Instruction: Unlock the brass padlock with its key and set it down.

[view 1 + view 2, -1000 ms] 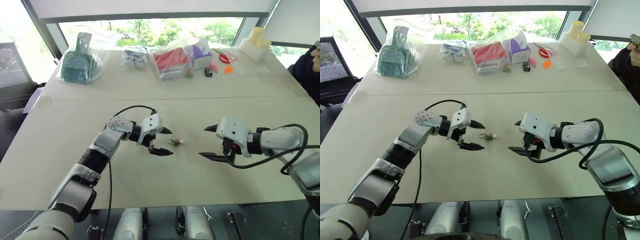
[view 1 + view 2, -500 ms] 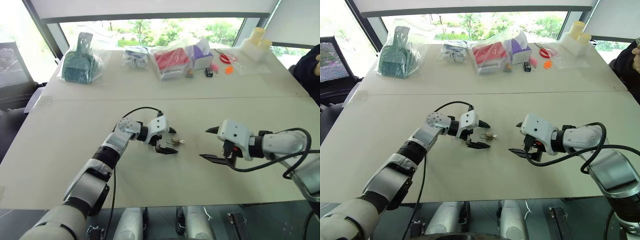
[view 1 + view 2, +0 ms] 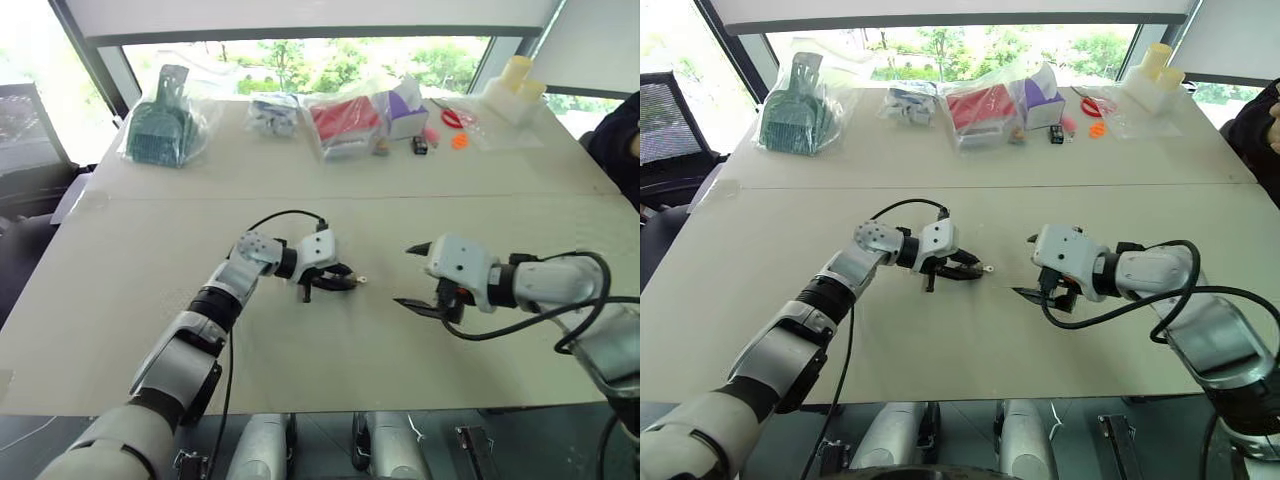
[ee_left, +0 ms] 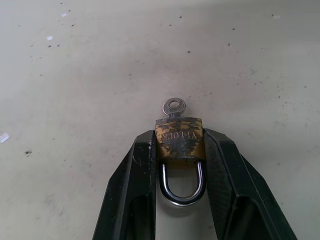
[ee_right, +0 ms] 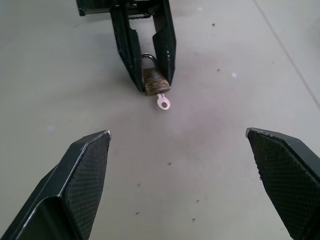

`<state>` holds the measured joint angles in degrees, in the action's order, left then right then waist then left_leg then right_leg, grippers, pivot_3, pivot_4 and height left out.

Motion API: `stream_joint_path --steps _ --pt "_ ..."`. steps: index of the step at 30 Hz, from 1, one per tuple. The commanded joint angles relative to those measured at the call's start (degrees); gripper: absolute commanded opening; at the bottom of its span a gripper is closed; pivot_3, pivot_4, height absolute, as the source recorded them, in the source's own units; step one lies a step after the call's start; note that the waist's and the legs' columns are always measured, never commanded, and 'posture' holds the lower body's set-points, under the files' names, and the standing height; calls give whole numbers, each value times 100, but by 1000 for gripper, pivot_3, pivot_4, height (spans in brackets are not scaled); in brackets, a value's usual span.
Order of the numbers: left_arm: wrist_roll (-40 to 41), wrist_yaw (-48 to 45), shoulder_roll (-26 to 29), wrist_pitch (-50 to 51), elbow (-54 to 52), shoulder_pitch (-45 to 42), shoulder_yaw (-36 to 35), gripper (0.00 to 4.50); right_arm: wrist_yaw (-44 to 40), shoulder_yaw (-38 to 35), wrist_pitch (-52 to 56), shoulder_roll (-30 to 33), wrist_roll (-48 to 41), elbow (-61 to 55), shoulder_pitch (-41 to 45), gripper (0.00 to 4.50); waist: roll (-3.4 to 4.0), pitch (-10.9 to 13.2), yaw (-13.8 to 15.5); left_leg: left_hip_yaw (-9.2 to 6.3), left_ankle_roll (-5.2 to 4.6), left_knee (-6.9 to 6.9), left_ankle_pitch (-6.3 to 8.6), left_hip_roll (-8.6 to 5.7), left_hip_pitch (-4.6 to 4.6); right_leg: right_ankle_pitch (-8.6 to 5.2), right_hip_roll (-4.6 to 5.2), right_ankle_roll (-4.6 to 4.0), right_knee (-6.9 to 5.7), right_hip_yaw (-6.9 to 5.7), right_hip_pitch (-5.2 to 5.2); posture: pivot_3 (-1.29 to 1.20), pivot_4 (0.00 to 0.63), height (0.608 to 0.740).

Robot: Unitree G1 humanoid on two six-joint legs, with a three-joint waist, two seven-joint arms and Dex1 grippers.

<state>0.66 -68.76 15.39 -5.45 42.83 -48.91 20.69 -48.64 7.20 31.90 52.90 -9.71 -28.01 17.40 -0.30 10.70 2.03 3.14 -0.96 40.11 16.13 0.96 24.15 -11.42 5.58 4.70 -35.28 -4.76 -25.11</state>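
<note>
While key [image 4: 173, 106] protrudes, brass padlock [image 4: 179, 139] sits clamped inside left pincer [image 4: 179, 150].

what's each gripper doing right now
Left gripper: shut on the padlock, key sticking out.
Right gripper: open, holding nothing.

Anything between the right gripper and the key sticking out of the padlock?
Nothing visible. The right gripper is open, with bare table between it and the key. The left gripper is shut on the brass padlock, key end facing the right gripper.
</note>
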Motion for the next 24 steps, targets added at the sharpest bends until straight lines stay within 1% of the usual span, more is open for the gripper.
stream_joint_path --steps 1,5,10,12,18,21,22,24 --pt "253 -255 179 332 -218 -382 -380 737 485 460 -981 -313 916 389 416 4500 1 0 -5 3 0 0 0 0 3 0 -1 0 -2 0 -6 0 150 740" --pt "461 -652 342 748 -524 -549 -537 737 1062 971 -2229 -704 2003 1123 826 4500 2 0 20 5 0 0 -1 -4 22 0 -1 5 -6 0 -21 0 150 740" --pt "528 -847 488 948 -749 -653 -629 737 1364 1334 -3066 -1171 2703 1801 1196 4500 1 0 5 26 0 0 -1 -7 23 0 -1 6 1 -1 -17 0 150 740" --pt "525 -869 525 966 -814 -670 -648 737 1400 1395 -3233 -1307 2889 2016 1315 4500 1 0 -3 26 0 0 -2 -6 22 0 -1 6 -2 -1 -18 0 150 740" --pt "518 -872 538 1036 -911 -669 -702 737 1339 1392 -3469 -1563 3062 2257 1439 4500 2 0 -2 25 1 0 -2 -5 22 0 -2 6 -4 -1 -18 0 150 740" --pt "503 -838 539 1038 -959 -656 -708 737 1303 1364 -3531 -1635 3117 2304 1481 3649 2 0 -3 25 1 0 -2 -5 21 0 -2 6 -4 -1 -18 0 150 740" --pt "500 -835 547 1035 -983 -642 -706 737 1297 1353 -3554 -1649 3134 2318 1491 3107 2 0 -3 25 1 0 -2 -5 21 0 -2 6 -4 -1 -18 0 150 740" --pt "498 -832 559 1040 -1022 -620 -703 737 1280 1333 -3577 -1667 3150 2327 1502 2168 2 0 -3 25 1 0 -2 -5 21 0 -2 6 -4 -1 -17 0 150 740"
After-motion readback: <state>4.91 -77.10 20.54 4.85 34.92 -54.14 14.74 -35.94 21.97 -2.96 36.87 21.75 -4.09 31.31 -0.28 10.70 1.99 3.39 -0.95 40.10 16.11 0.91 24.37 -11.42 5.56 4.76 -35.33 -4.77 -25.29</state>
